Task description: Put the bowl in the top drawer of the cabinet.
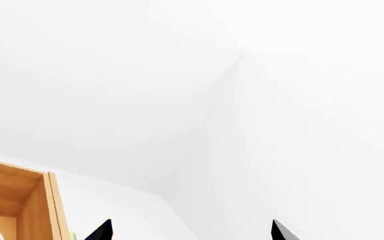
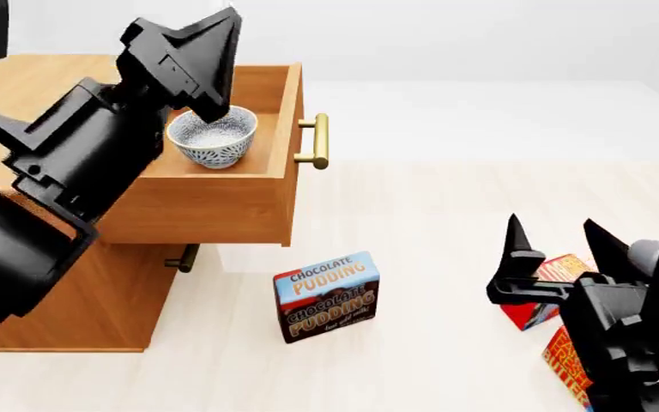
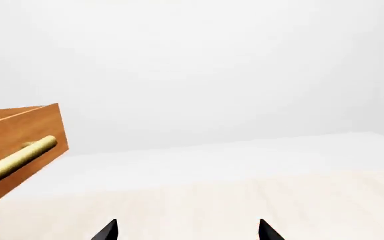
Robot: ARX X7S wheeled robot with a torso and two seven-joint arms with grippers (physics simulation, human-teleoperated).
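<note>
White with blue-grey lace, the one bowl [image 2: 212,137] is sitting inside the open top drawer [image 2: 220,197], toward its near-right part. The left gripper [image 2: 209,73] is hanging high and well back from it, jaws spread and empty. Keeping clear should avoid nudging the rim. The right gripper [image 2: 553,245] is idling spread over the floor. One cabinet [image 2: 66,300], two drawers, one pudding box [image 2: 327,296].

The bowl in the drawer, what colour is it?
White with a fine blue-grey lacy pattern; the bowl shows best in the head view.
</note>
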